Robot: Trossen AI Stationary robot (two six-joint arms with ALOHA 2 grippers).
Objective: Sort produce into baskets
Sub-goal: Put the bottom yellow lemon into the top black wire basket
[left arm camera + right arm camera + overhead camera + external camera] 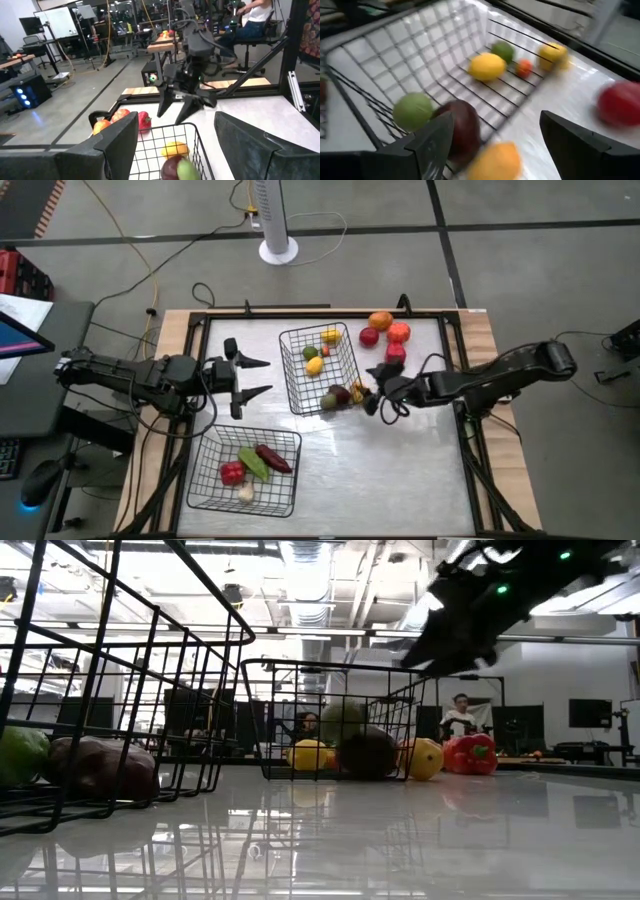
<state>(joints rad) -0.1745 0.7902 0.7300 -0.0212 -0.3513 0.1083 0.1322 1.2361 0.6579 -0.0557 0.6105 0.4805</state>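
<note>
Two black wire-mesh baskets with open square grids sit on a glossy white table [400,470] framed in pale wood. The far basket [318,368] stands at the middle of the table and holds smooth, rounded toy pieces: a yellow fruit [330,336], a green one [310,353], a lemon [314,366], a pale green ball [329,401] and a dark maroon fruit [341,394] pressed into its near right corner. The near basket [243,470] lies at the table's front left and holds a red pepper [232,473], a long green pod [253,463], a dark red chili [272,458] and a small white piece [246,493]. Loose on the table beyond the far basket's right side are an orange [380,321], a red apple [369,337], a red-orange fruit [399,333] and a red ribbed pepper [395,353]. The right gripper [368,393] hovers just outside the far basket's near right corner, its dark fingers spread and released, with a yellow-orange piece [495,160] just beside them at the mesh; whether that piece lies inside or outside the wire cannot be told. The left gripper [262,376] waits left of the far basket, its two tapered fingers parted, holding nothing.
</note>
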